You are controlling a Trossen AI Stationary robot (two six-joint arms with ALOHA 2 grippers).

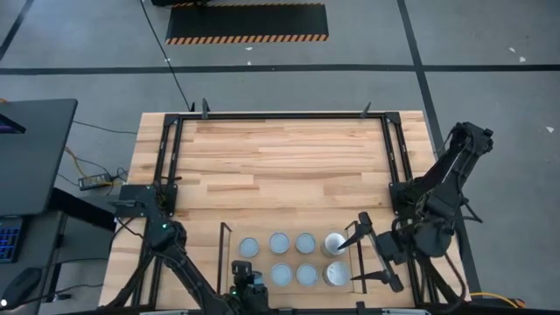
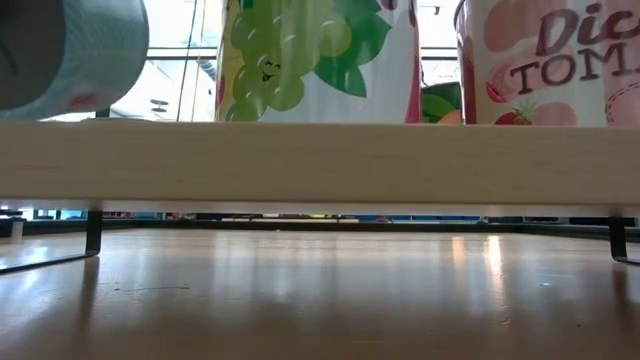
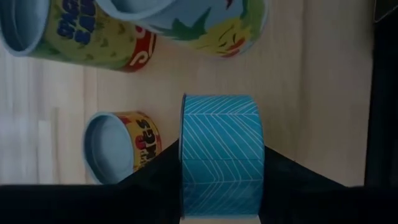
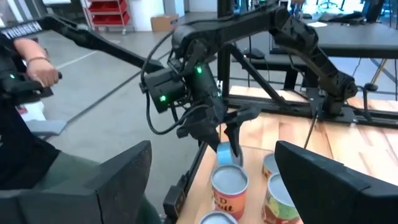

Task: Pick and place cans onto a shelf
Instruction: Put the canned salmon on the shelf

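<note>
Your left gripper [image 1: 248, 278] is sitting at the near-left corner of the shelf [image 1: 226, 234], fingers clamped on a blue can [image 3: 222, 152] with a white chevron pattern. In the left wrist view that can is lying between the two dark fingers [image 3: 158, 171], both pads pressing its sides. In the right wrist view you're seeing the same grip from across the table: left gripper [image 4: 226, 138] pointing down w/ the blue can [image 4: 225, 154] pinched at its tip, well above the wood.

Seven other cans [image 1: 305, 242] are already standing upright in the bay: four in the far row, three in the near row, tops silver-grey. The near-left slot is the one under your left gripper. I can't tell from the high view whether the blue can is touching the wood yet; it's still well clear of the surface.

Your right gripper [image 1: 369, 252] is waiting at the right end of the shelf, beside the two rightmost cans, fingers spread wide apart and holding nothing.

The low view is showing can labels close up, a green grape print [image 2: 300, 55] and a pink tomato label [image 2: 560, 60], standing above a light-wood ledge [image 2: 320, 165]. A person's hand [image 4: 42, 70] is showing at the edge of the right wrist view, well apart from the table [image 1: 289, 149].
</note>
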